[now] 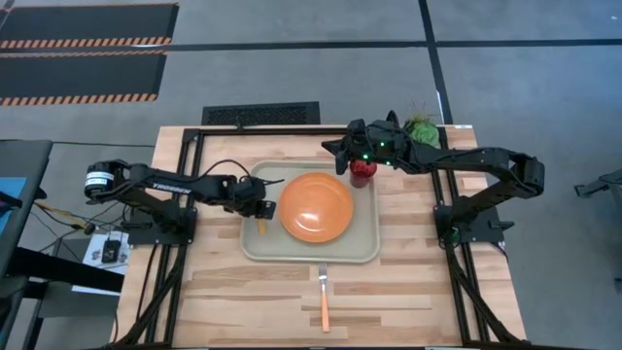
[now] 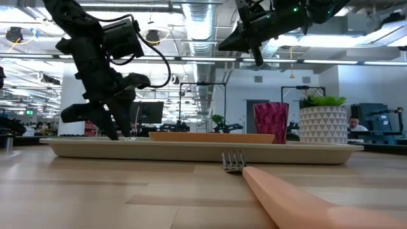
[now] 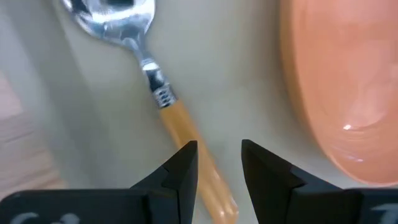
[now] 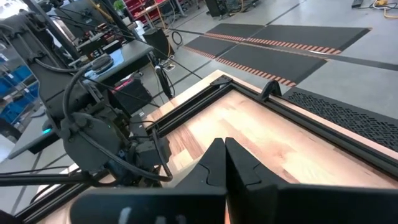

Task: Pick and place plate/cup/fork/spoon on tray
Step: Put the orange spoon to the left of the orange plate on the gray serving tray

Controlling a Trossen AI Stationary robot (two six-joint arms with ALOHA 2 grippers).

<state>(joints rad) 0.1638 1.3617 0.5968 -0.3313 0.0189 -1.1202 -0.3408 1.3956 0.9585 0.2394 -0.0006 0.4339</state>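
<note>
The pale tray (image 1: 364,255) lies mid-table. The orange plate (image 1: 316,206) rests flat in it, and the red faceted cup (image 1: 362,172) stands upright in its far right corner. The spoon (image 3: 140,56) lies flat on the tray's floor left of the plate. My left gripper (image 3: 219,149) is open low over the spoon's orange handle, at the tray's left side (image 1: 264,209). The fork (image 1: 324,297) lies on the table in front of the tray, tines toward it. My right gripper (image 4: 225,155) is shut and empty, raised above the table's far edge near the cup. My left gripper points down with its open fingers over the spoon's handle (image 3: 183,134). The handle passes under one finger (image 3: 180,171) and shows again in the gap. I cannot tell whether the finger touches it. The spoon lies flat on the tray.
A white pot with a green plant (image 1: 420,131) stands at the table's far right, behind the cup. A black frame (image 1: 194,146) runs along the table's edges. Bare wood shows on both sides of the fork near the front edge.
</note>
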